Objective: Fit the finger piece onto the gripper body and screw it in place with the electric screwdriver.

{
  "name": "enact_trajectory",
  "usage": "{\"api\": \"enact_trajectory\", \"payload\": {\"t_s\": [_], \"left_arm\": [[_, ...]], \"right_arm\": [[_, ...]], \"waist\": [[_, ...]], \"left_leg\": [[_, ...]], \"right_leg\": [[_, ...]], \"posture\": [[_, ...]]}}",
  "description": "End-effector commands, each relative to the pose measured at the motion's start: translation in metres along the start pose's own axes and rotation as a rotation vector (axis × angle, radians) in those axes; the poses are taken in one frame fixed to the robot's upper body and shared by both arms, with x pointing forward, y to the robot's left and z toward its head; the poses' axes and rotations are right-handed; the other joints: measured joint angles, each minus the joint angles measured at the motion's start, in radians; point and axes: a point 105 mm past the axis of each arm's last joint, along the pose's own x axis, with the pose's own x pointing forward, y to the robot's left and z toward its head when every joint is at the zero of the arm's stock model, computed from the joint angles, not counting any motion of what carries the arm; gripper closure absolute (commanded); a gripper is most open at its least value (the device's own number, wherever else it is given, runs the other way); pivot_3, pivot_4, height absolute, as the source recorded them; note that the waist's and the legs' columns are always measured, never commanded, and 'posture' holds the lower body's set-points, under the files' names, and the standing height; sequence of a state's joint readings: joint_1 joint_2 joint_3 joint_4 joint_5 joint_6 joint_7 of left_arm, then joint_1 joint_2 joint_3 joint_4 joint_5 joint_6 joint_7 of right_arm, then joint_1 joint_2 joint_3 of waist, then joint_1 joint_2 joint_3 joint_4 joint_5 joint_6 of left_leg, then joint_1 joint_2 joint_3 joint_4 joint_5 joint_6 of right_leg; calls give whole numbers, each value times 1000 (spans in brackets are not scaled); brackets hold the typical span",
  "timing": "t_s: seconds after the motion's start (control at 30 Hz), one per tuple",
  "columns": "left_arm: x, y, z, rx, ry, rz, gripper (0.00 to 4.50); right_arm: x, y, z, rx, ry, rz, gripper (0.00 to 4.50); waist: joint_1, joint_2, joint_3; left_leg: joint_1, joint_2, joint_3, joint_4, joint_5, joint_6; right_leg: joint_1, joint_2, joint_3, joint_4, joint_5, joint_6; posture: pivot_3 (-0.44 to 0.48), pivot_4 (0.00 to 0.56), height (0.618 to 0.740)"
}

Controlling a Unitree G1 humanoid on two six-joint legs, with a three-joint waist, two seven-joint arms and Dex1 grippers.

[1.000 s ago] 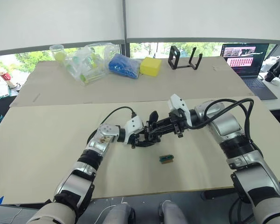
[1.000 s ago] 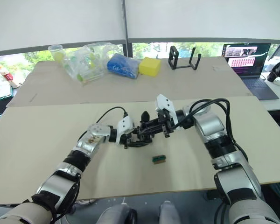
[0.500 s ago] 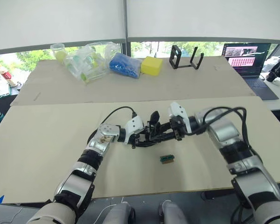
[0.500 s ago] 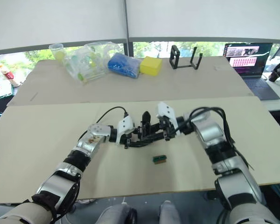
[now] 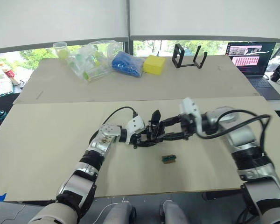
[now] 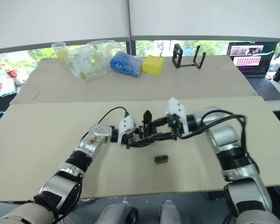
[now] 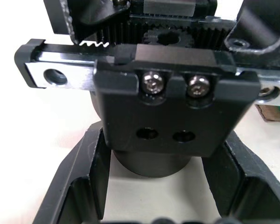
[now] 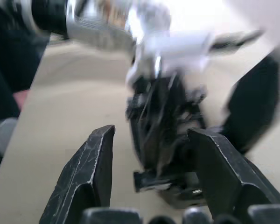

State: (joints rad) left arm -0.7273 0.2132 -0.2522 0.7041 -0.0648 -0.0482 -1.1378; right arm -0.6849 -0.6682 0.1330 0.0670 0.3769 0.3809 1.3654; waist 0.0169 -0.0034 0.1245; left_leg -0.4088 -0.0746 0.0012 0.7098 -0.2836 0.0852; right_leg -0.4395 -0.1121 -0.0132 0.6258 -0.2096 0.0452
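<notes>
Risk comes from the left gripper [image 5: 141, 138], fingers clamped on the gripper body [image 7: 164, 122] at tabletop [image 5: 46, 140] centre, because the right gripper [image 8: 151, 186], fingers apart at 3 o'clock, may knock it loose.

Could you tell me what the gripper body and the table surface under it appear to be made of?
The gripper body looks like matte black plastic, possibly printed or moulded: dull, even faces with two shiny metal screw heads and a bright metal rail along a toothed rack. The left pincer sits around its round base. The table looks like plain beige board, matte, with a visible seam; cardboard or fibreboard, I cannot tell which.
</notes>
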Motion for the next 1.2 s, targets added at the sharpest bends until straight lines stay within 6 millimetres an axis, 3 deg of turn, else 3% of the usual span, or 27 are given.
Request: {"api": "enact_trajectory", "payload": {"t_s": [0.03, 0.23, 0.4, 0.5, 0.57, 0.63, 0.8, 0.9, 0.97, 1.2], "left_arm": [[8, 1, 9, 18, -31, 1, 2230], [26, 2, 14, 3, -52, 8, 2230], [26, 5, 5, -33, -11, 22, 2230], [17, 7, 2, -51, 3, 13, 857], [6, 8, 1, -61, 8, 2, 0], [-9, 8, 5, -64, 5, -14, 0], [-60, 1, 28, -63, -20, -44, 0], [-94, -19, 49, -60, -14, -115, 0], [-107, -33, 62, -53, -11, -167, 0], [-132, -48, 130, -8, -92, -165, 0]], "right_arm": [[-23, -1, 29, -65, -31, -49, 1749], [-73, 8, 23, -31, 143, -155, 1749], [-92, 15, 11, 26, 218, -265, 1749], [-102, 21, 7, 95, 266, -315, 1749], [-112, 22, 3, 145, 320, -373, 903], [-125, 22, -2, 203, 389, -438, 198], [-163, 16, -17, 358, 562, -606, 37], [-185, 13, -38, 512, 662, -718, 37], [-195, 7, -51, 517, 735, -769, 37], [-189, -16, -92, 713, 777, -818, 37]], "waist": [[4, 0, 0], [29, -1, 1], [32, -1, 1], [29, -1, 1], [26, -1, 1], [21, -1, 1], [2, 0, 1], [-3, 0, 2], [-4, 1, 2], [-7, 2, 3]], "left_leg": [[0, 0, 0, 0, 0, 0], [-2, -1, 0, 2, -1, 2], [-4, -1, 0, 3, -2, 3], [-4, 0, 0, 3, -2, 3], [-4, 0, 0, 3, -2, 3], [-5, 0, 0, 3, -2, 3], [-5, 2, 0, 0, -2, 2], [-6, 2, 0, 0, -2, 2], [-6, 2, 0, 1, -2, 2], [-6, 2, 1, 1, -1, 1]], "right_leg": [[0, 0, 0, 0, 0, 0], [1, -3, 1, -1, 0, 0], [1, -4, 2, -2, 0, 0], [0, -5, 3, -1, 0, 0], [0, -5, 3, -1, 0, 0], [0, -4, 3, -1, 0, 0], [-2, -4, 4, -1, -1, -2], [-3, -4, 4, -2, -1, -2], [-3, -5, 5, -3, -1, -2], [-2, -3, 5, -3, -1, -2]], "posture": [[0, 150, 740], [0, 150, 740], [0, 150, 740], [0, 150, 740], [0, 150, 740], [0, 150, 740], [0, 150, 740], [0, 150, 740], [0, 150, 740], [0, 150, 740]]}}
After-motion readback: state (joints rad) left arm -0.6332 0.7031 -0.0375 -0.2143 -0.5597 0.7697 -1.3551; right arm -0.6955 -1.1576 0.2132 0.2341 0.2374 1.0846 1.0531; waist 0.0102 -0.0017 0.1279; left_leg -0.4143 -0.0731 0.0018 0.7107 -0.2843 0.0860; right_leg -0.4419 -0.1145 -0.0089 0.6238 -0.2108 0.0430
